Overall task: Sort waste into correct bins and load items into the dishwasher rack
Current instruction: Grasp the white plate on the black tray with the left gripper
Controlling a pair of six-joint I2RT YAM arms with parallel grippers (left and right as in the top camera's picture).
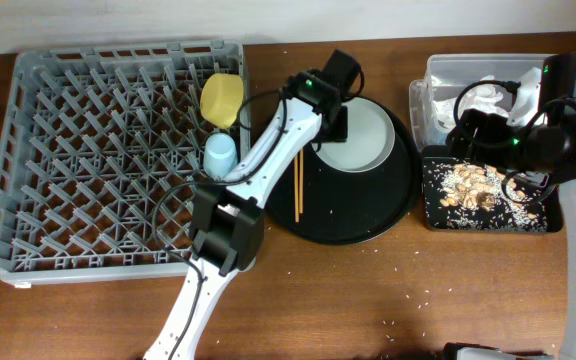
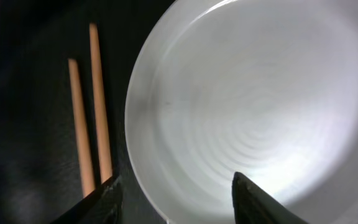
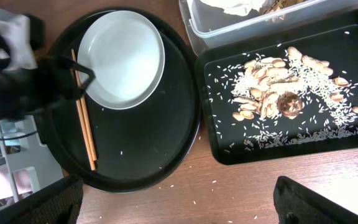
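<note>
The pale plate point(image 1: 368, 140) lies on the round black tray point(image 1: 363, 225), with the chopsticks point(image 1: 299, 185) to its left. My left gripper point(image 1: 333, 122) is open, and its fingers point(image 2: 176, 202) straddle the plate's point(image 2: 247, 106) left rim, next to the chopsticks point(image 2: 95, 112). The yellow bowl point(image 1: 222, 98) and light blue cup point(image 1: 219, 152) stand in the grey rack point(image 1: 88, 160). The clear tub point(image 1: 433, 75) holds the white napkin point(image 1: 483, 97). The black rectangular tray point(image 3: 347, 134) holds food scraps point(image 3: 272, 93). My right gripper point(image 3: 179, 205) is open and empty above the bins. I can make out the pink cup.
Loose rice grains lie scattered on the wooden table point(image 1: 388, 300) in front of the round tray and bins. The rack fills the left side. My left arm reaches across the rack's right edge.
</note>
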